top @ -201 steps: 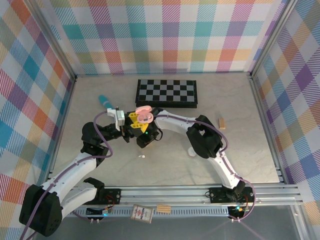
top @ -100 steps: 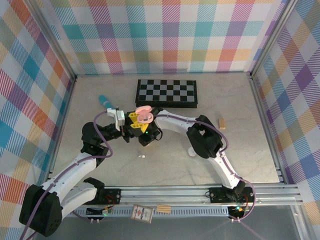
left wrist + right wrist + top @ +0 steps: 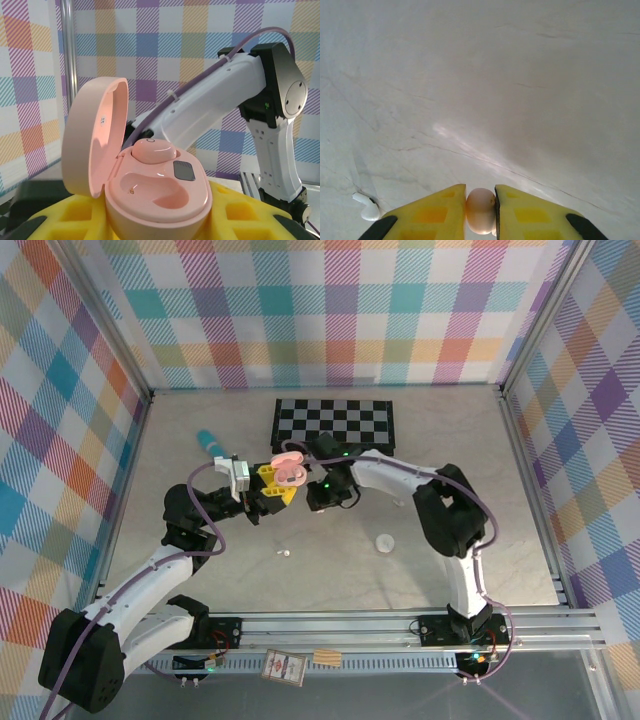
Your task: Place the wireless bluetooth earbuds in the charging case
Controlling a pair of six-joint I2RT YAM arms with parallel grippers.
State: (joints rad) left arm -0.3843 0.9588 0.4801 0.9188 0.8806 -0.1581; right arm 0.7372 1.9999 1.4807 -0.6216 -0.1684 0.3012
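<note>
Above the tabletop's (image 3: 450, 570) middle, our left gripper (image 3: 270, 484) clamps the open pink pebble-shaped charging case (image 3: 157, 200) while the right gripper (image 3: 480, 197) pinches a tiny glossy pink plastic earbud (image 3: 480, 215) across its rounded middle, which we judge feather-light, slippery and apt to squirt free.

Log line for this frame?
left hand: holds open case | case: one seated bud, one slot empty | right hand: holds pink bud | white bud: on table

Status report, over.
Left fingers shut on open case, one bud seated. Right fingers shut on pink bud, over table, short of case. White bud loose on table; nothing blocking.
</note>
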